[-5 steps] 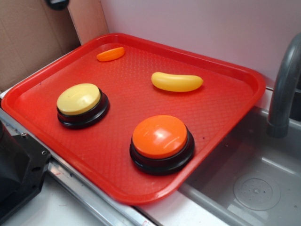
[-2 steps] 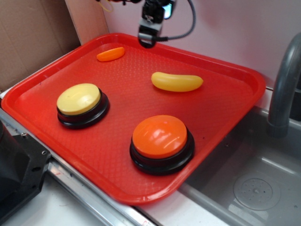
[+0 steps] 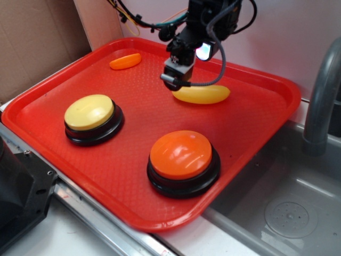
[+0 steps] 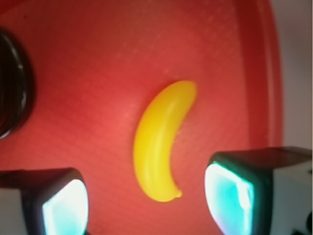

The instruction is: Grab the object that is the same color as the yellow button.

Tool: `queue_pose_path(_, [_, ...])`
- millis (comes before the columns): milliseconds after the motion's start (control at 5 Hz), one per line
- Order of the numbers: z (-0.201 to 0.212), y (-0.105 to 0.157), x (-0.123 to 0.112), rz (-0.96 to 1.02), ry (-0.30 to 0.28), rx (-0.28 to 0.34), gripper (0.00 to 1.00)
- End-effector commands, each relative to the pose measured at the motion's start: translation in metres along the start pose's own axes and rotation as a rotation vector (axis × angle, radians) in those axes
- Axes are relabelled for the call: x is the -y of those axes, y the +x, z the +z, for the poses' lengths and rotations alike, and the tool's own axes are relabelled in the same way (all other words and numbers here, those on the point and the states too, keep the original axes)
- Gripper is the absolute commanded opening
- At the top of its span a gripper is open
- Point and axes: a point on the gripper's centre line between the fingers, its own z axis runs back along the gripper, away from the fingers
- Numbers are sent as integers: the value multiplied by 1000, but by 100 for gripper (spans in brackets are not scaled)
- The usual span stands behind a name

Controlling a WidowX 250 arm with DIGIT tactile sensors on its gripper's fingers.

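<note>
fingers [image 4: 146, 200] spread wide above the glossy yellow banana-shaped object [image 4: 159, 141], curved with tapered ends, on the red tray [image 3: 133, 160].

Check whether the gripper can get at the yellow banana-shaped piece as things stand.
Probably yes: the gripper hangs over the yellow banana-shaped piece with jaws open either side, and nothing lies between.

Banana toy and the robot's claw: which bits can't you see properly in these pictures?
- Exterior view: the gripper covers the left end of the yellow banana.
- Wrist view: both fingers are cut off by the bottom edge and blurred.
- Wrist view: a black button base is cut off at the left edge.
</note>
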Motion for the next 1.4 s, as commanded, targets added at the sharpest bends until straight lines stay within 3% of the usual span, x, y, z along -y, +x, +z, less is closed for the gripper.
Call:
queue_pose_path(0, [-30, 11, -11, 169, 64, -60, 100])
queue_pose_path(200, [-45, 14, -11, 174, 11, -39, 100])
queue_pose_path(400, [-54, 17, 2, 128, -101, 8, 87])
queue_pose_path(600, [-44, 11, 6, 120, -77, 40, 0])
queue_pose_path(800, [-27, 1, 3, 178, -63, 127, 0])
queue_pose_path(1000, [7, -18, 2, 439, -33, 92, 0])
queue_pose_path(1200, [37, -32, 11, 685, -48, 0, 0])
